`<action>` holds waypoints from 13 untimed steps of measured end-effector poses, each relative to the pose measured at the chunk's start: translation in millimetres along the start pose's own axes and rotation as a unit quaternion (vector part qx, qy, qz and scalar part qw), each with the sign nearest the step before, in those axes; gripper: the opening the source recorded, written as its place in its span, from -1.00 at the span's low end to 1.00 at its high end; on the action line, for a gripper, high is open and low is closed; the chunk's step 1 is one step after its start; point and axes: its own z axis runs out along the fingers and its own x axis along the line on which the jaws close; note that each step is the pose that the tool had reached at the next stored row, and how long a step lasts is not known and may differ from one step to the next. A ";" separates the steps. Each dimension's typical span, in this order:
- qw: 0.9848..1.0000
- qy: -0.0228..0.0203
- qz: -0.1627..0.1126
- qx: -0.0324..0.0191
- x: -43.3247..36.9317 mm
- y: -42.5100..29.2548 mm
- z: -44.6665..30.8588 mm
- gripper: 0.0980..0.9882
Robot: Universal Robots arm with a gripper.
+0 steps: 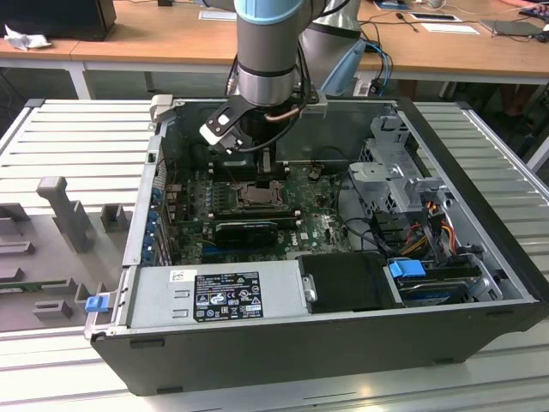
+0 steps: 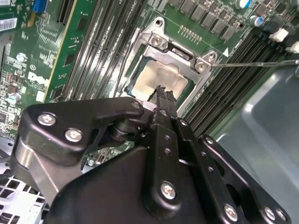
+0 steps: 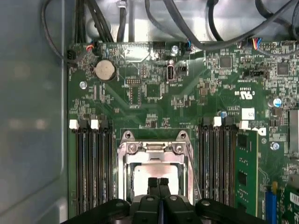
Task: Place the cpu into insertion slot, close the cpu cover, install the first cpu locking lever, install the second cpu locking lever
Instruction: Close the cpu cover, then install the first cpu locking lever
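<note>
OK, counts first: one arm (image 1: 268, 51), one gripper (image 3: 158, 183), one open computer case (image 1: 343, 356), one green motherboard (image 3: 154, 105). On the board there is one insertion slot (image 1: 256, 196), one cpu (image 3: 156, 170), one cpu cover (image 3: 125, 170), and two memory-slot banks (image 3: 93, 168), one on each side of the socket. Also one round coin cell (image 3: 104, 70).

Two locking levers are visible, one a thin bare wire rod running out from a corner of the cover over the memory slots, not tucked down. Two screw heads (image 2: 160, 22) sit at one end of the cover.

The cpu sits in the insertion slot, with its silver-grey top face up, flat and a bit glossy, showing through the cover's square window. The cover is a silver-grey frame lying down flat around the chip.

The gripper's two black fingers are pressed together with nothing between them. Its tips are right over the cpu face in both wrist views; contact is unclear. In the exterior view the arm reaches down into the case above the socket.
</note>
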 end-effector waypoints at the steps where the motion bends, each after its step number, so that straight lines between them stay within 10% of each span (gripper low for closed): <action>1: 1.000 0.000 0.000 0.000 0.0 -1.2 0.0 -0.98; 13: 1.000 0.000 0.000 0.000 0.0 -3.4 -2.6 -0.98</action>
